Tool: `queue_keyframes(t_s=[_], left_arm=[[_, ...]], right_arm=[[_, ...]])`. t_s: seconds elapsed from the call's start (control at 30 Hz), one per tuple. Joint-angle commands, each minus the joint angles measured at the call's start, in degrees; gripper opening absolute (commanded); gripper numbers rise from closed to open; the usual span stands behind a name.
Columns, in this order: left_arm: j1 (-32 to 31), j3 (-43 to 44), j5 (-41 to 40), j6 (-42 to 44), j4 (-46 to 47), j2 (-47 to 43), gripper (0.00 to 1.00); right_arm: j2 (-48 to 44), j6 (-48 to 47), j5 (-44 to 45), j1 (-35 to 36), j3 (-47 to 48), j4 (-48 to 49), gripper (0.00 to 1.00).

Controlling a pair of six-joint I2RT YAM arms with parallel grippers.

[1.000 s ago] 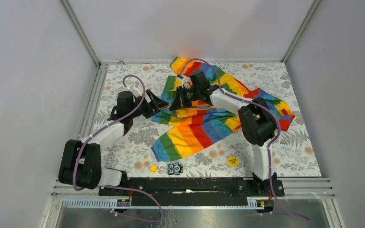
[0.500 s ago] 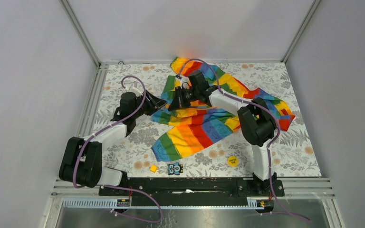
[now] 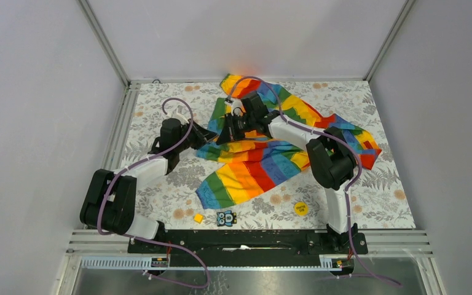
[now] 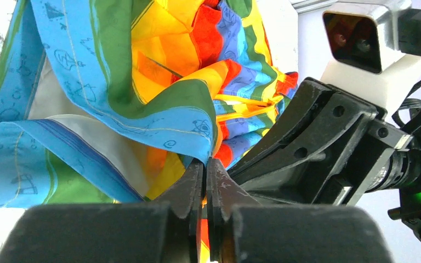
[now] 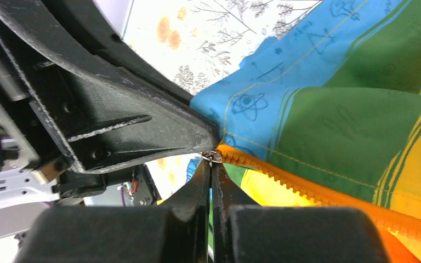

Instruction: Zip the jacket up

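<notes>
A small yellow block, a little owl card and a round yellow disc lie near the front of the flowery counter.

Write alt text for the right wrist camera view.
The right gripper, fingers closed, pinches the small metal zipper pull at the end of the orange zipper of the rainbow-striped jacket. The left gripper comes in from the left and meets the jacket's blue edge just above the pull, with the floral table cover behind.

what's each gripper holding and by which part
Both hold the jacket. The left gripper pinches its blue fabric edge beside the zipper; the right gripper pinches the small metal pull at the end of the orange zipper strip.
</notes>
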Motion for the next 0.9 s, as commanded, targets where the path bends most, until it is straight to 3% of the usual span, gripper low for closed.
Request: queue_keyframes(t_s=[0.0,0.13,0.2,0.3,0.4,0.63,0.8,0.87], left_arm=[[-0.14,4.47,-2.15,3.81,-0.15,0.07,0.00],[0.90,9.06,-2.38,17.44,-13.06,-2.09,0.00],[3.94,9.34,3.48,21.39,-15.21,-2.61,0.00],[7.23,10.98,10.46,24.11,-18.68,-1.44,0.00],[6.72,10.27,14.21,22.26,-15.02,-0.12,0.00],[6.37,9.59,17.07,16.78,-10.45,1.31,0.02],[6.38,3.89,15.35,8.59,-1.69,0.29,0.34],[6.22,1.39,14.65,6.01,1.25,-0.32,0.42]], right_arm=[[0.65,-5.22,4.60,1.46,6.49,-7.31,0.00],[4.81,-20.54,27.58,0.44,17.48,-34.00,0.00],[6.56,-23.82,26.95,-2.84,18.81,-40.88,0.00],[7.46,-26.36,26.05,-5.51,17.54,-42.17,0.00],[6.26,-27.83,16.84,-2.11,15.84,-36.35,0.00],[2.79,-12.64,-0.38,0.94,8.70,-15.10,0.00],[3.08,-2.77,-7.49,0.97,5.09,-3.20,0.00],[2.73,-0.73,-7.91,0.98,3.76,-0.13,0.00]])
